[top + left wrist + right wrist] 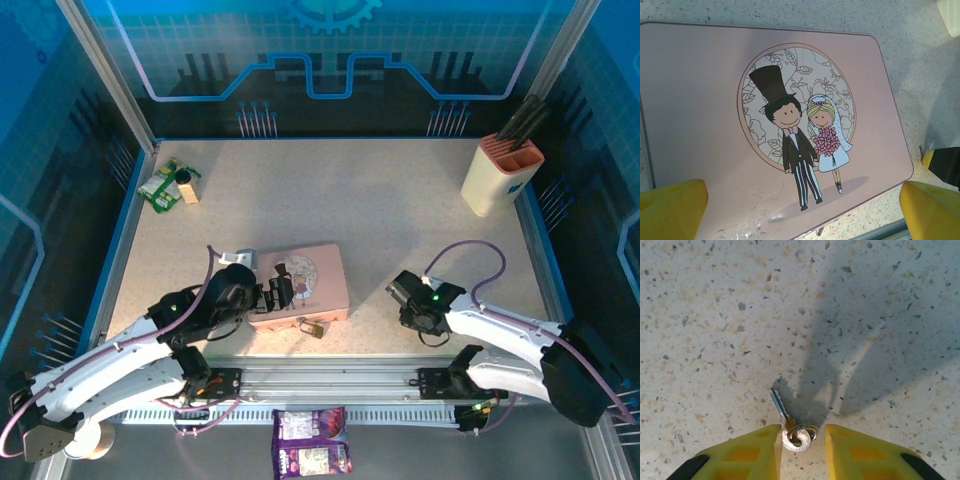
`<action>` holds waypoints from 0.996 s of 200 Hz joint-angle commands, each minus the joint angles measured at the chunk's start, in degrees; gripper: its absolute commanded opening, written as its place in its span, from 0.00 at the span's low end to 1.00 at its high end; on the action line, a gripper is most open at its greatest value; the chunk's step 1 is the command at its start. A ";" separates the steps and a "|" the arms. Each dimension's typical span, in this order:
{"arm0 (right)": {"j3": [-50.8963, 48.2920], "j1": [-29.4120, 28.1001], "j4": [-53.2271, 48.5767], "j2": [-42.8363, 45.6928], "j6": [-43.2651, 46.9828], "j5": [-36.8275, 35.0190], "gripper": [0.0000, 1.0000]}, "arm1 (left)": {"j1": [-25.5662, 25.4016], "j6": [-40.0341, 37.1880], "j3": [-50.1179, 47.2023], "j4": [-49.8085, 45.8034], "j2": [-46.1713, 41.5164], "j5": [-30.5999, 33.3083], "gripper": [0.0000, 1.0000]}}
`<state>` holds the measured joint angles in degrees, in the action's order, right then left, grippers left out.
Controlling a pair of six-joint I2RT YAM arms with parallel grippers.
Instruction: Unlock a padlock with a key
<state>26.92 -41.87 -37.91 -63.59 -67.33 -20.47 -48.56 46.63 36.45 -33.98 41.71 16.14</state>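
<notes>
The pink cartoon tin [305, 283] lies at the table's near middle, and the small brass padlock [313, 326] rests against its front edge. My left gripper [277, 291] hovers over the tin's left part. In the left wrist view, that gripper [801, 202] is open wide above the lid [700, 100]. The tiny silver key [789, 421] lies flat on the speckled table, its ringed head between the yellow fingers of my right gripper [802, 434]. It touches the left finger [757, 445] only, and the gripper is closing. In the top view the right gripper [404, 288] sits right of the tin.
A white knife block [499, 172] stands at the back right and green packets [168, 184] lie at the back left. A purple snack bag [312, 455] sits below the metal rail [330, 380] at the near edge. Blue walls enclose the table.
</notes>
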 commanded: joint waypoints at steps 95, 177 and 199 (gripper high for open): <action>-0.55 -0.63 2.85 -1.79 -1.88 -0.29 0.12 | -0.42 0.48 -0.06 0.58 -0.32 1.45 0.99; -2.82 -1.34 4.60 7.90 0.49 -2.57 0.05 | -0.42 1.35 0.03 2.07 0.65 1.04 0.99; -2.76 -1.21 5.10 7.46 1.06 -2.17 0.04 | -0.44 1.45 -0.08 2.23 0.65 0.74 0.99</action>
<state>25.08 -42.81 -33.32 -56.16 -67.07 -21.71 -48.56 46.72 36.45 -32.91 42.37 16.71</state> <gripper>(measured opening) 0.088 0.992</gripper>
